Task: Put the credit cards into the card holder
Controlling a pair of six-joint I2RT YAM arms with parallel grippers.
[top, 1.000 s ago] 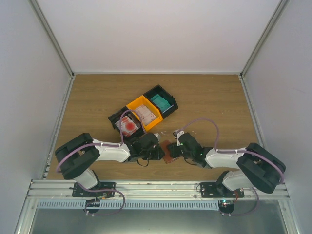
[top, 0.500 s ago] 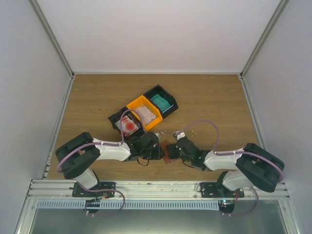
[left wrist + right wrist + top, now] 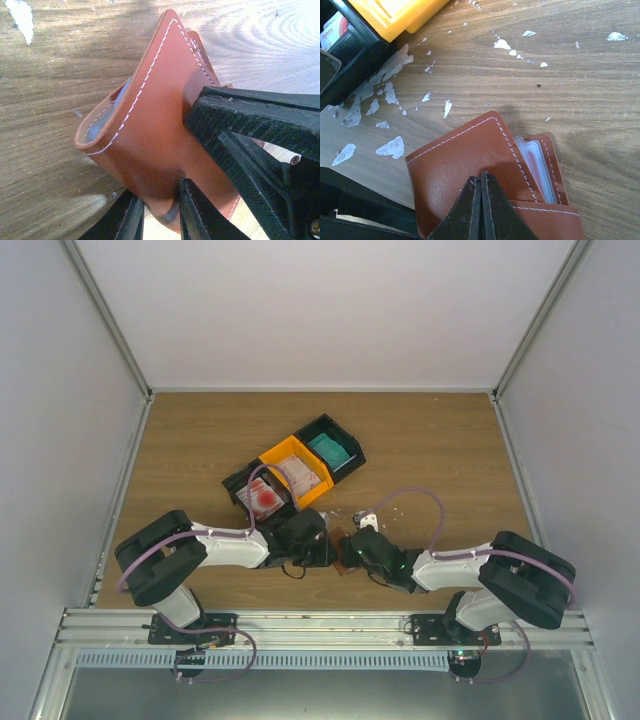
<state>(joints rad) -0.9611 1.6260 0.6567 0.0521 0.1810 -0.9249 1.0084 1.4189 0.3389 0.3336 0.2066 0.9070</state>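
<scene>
The wooden tabletop (image 3: pixel 440 450) is carrying everything, and three bins are standing in a row just beyond the left jaws: a near black bin (image 3: pixel 236 483), an orange bin (image 3: pixel 272 455) and a far black bin (image 3: pixel 322 427). One card holder (image 3: pixel 150 135) is lying between the two sets of jaws, touching both. The left jaws are pinching its lower fold, still partly open. The right jaws are looking all but closed on the top flap, holding it raised so the pocket is gaping. The leather is looking light and soft, bending wherever it is pulled, so it is probably wanting a grip at a stitched edge with the other side pinned. Three stacks of credit cards are lying one per bin: teal cards (image 3: pixel 330 450), whitish-pink cards (image 3: pixel 300 473) and red-marked white cards (image 3: pixel 264 498), with the number per stack too small to count. They are likely thin, stiff and slippery, best taken by an edge. A pinkish card (image 3: pixel 536 167) is showing inside the holder just right of the right jaws, and white scraps (image 3: pixel 392 146) are dotting the wood beyond them
</scene>
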